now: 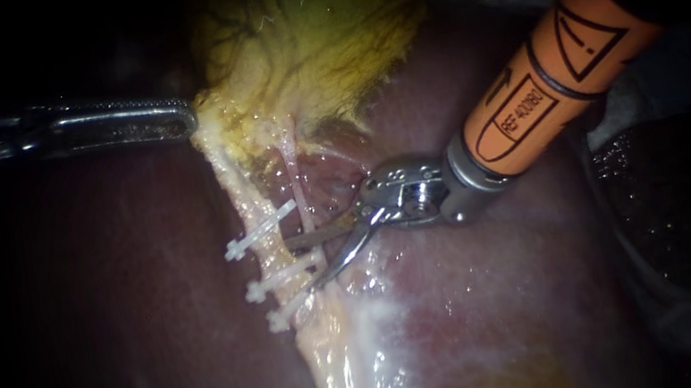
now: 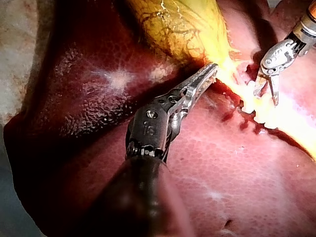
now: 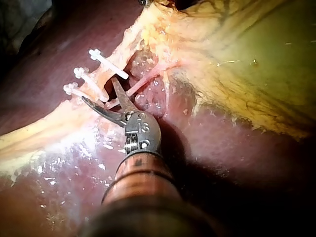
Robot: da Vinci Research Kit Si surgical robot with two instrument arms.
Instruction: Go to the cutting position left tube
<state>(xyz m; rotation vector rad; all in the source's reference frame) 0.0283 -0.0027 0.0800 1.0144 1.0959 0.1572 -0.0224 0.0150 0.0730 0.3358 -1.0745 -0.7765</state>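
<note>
The left tube (image 1: 244, 195) is a pale strand running down from the yellow-green gallbladder (image 1: 314, 36). Three white clips cross it: a top clip (image 1: 260, 230), a middle clip (image 1: 282, 277) and a bottom clip (image 1: 288, 312). My right instrument (image 1: 301, 266), on an orange shaft, has its blades open beside the clipped stretch. One blade tip lies between the top and middle clips, the other lower, by the bottom clips (image 3: 81, 86). My left instrument (image 1: 181, 118) is shut on the gallbladder's lower edge (image 2: 222, 69). A thin pink tube (image 1: 297, 183) runs to the right of the left tube.
Dark red liver (image 1: 486, 292) lies under and around everything. Wet pale fatty tissue (image 1: 344, 375) continues below the clips. The right instrument's orange shaft (image 1: 547, 84) crosses the upper right. Its blades (image 2: 266, 94) also show ahead of my left instrument.
</note>
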